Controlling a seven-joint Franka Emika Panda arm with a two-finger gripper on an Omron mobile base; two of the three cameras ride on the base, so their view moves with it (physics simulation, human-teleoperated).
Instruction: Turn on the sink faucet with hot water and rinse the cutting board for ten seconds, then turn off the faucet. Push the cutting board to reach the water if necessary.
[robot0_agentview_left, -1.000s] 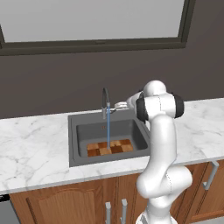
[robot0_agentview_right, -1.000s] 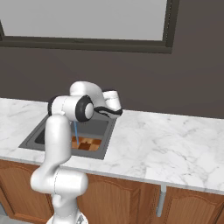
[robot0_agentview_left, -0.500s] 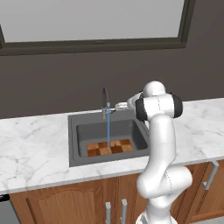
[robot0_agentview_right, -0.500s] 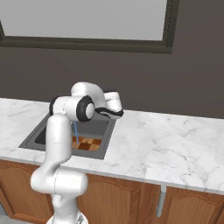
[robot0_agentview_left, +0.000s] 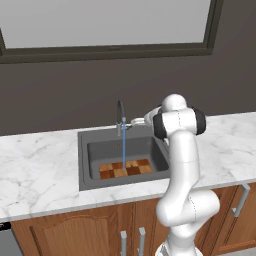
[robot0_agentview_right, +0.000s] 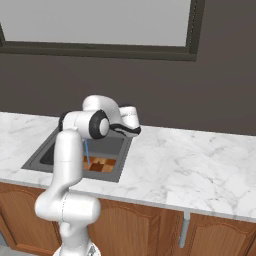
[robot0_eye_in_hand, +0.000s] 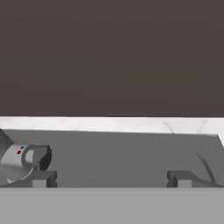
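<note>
The gripper (robot0_eye_in_hand: 111, 178) has its two dark fingertips (robot0_eye_in_hand: 43, 178) spread wide apart with nothing between them, hanging just above the back rim of the sink (robot0_agentview_left: 82, 170). In the hand view the left tip sits right by the faucet's side lever (robot0_eye_in_hand: 26, 158), a short grey stub with a small red dot and a blue dot on its body; I cannot tell whether the tip actually touches it. Beyond the tips runs a strip of white marble counter (robot0_eye_in_hand: 109, 124) and then the dark wall (robot0_eye_in_hand: 112, 57).

From the left base view, the hand reaches in from the right toward the faucet (robot0_agentview_left: 120, 116), whose tall arched spout stands at the back edge of the basin. A thin blue stream of water (robot0_agentview_left: 123, 150) drops straight down from the spout into the sink and lands on the cutting board (robot0_agentview_left: 125, 168). The checkered wooden board lies flat on the basin floor, toward the front, with the stream meeting it near its middle.

From the right base view, the white arm (robot0_agentview_right: 67, 155) bends over the sink (robot0_agentview_right: 35, 159), covering most of it, and a corner of the board (robot0_agentview_right: 100, 165) and a short stretch of the stream (robot0_agentview_right: 86, 152) show beside the arm. Wooden cabinet doors (robot0_agentview_left: 75, 235) run under the counter (robot0_agentview_right: 190, 165), and a wide window (robot0_agentview_left: 105, 22) sits above the wall.
</note>
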